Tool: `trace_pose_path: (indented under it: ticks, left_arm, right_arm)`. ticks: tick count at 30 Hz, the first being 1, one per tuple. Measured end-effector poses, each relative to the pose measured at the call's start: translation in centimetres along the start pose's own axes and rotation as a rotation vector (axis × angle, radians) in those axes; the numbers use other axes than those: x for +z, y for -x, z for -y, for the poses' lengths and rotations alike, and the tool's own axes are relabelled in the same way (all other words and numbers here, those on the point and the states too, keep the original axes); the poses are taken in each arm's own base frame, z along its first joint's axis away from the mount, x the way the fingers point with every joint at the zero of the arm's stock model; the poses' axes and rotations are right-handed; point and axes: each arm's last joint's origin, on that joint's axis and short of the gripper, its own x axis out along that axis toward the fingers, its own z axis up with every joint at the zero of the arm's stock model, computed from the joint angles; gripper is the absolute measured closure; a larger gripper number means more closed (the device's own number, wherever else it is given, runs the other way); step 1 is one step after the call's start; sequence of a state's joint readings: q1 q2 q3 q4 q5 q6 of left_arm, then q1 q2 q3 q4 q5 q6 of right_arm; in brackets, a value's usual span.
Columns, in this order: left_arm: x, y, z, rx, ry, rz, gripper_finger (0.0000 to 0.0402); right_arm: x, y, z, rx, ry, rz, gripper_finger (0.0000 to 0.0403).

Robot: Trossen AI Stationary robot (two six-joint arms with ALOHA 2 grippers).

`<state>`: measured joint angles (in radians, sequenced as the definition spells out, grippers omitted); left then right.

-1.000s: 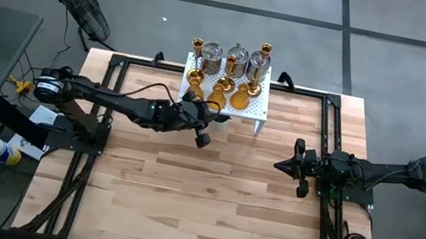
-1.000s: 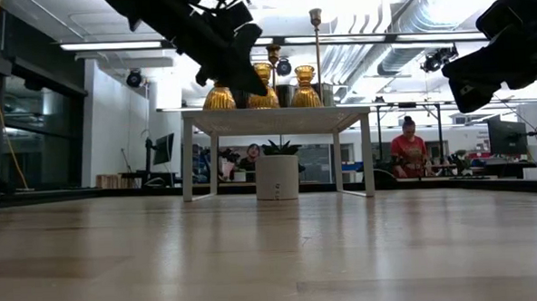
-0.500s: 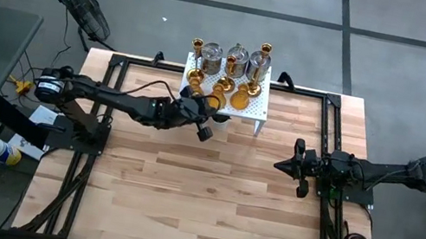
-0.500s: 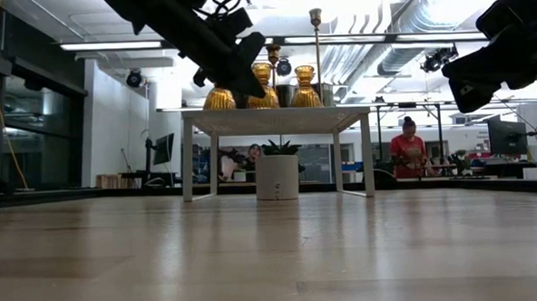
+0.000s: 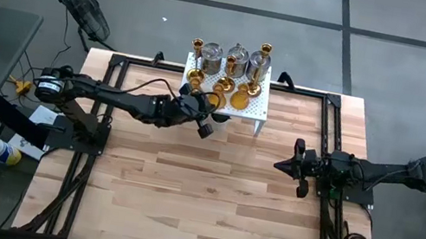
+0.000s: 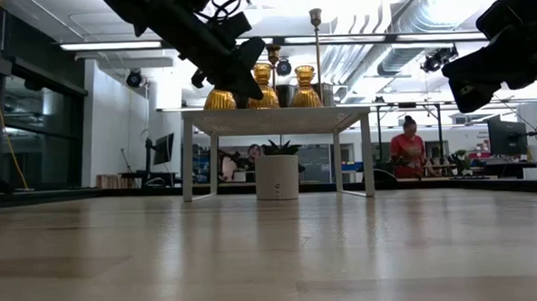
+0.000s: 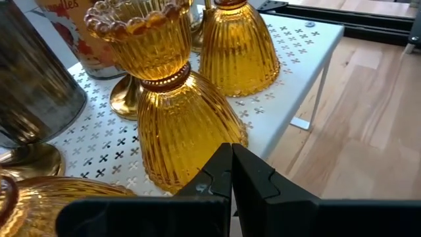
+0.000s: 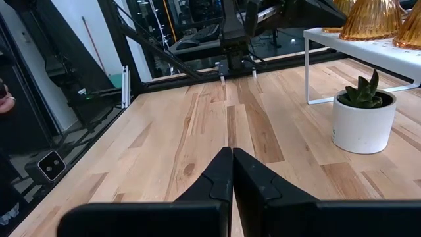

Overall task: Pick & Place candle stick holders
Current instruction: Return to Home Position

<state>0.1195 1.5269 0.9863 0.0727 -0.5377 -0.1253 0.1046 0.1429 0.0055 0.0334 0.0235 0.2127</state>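
Candle stick holders (image 5: 227,76) fill the rack (image 5: 258,110); one label (image 7: 72,33) reads "ndles".

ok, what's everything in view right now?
Table: one, light wood, under both arms.
Rack: one, white perforated, table's far edge, middle.
Amber holders: three, orange glass, rack's front.
Gold candlesticks: three, slim brass, on the rack.
Jars: three, silvery, rack's back row.
Plant pot: one, white, green plant, under the rack.
Fan: one, black, floor beyond the table's far left corner.
People: at least two, one in a red top, room behind.
Left gripper: shut, empty, just off the rack's front edge.
Right gripper: shut, empty, over the table's right side.
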Motion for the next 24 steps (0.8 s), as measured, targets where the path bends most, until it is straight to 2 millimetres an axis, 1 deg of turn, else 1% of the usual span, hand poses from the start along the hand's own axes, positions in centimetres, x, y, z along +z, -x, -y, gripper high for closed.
trace_pose_path:
  ticks: [7,13,18,20,24]
  left_arm:
    - [0.1,-0.3,-0.5,0.013,0.006,-0.002,0.0401]
    - [0.1,-0.3,-0.5,0.004,0.007,-0.003,0.0401]
    - [0.1,-0.2,-0.3,-0.036,0.008,-0.007,0.0401]
    - [0.2,0.2,0.0,-0.049,0.006,0.0,0.0401]
    - [1.0,1.6,0.4,-0.111,-0.02,0.033,0.0401]
  right_arm:
    - [0.0,0.0,0.0,0.0,0.0,0.0,0.04]
    - [0.0,0.0,0.0,0.0,0.0,0.0,0.04]
    - [0.0,0.0,0.0,0.0,0.0,0.0,0.04]
    - [0.0,0.0,0.0,0.0,0.0,0.0,0.04]
    - [0.0,0.0,0.0,0.0,0.0,0.0,0.04]
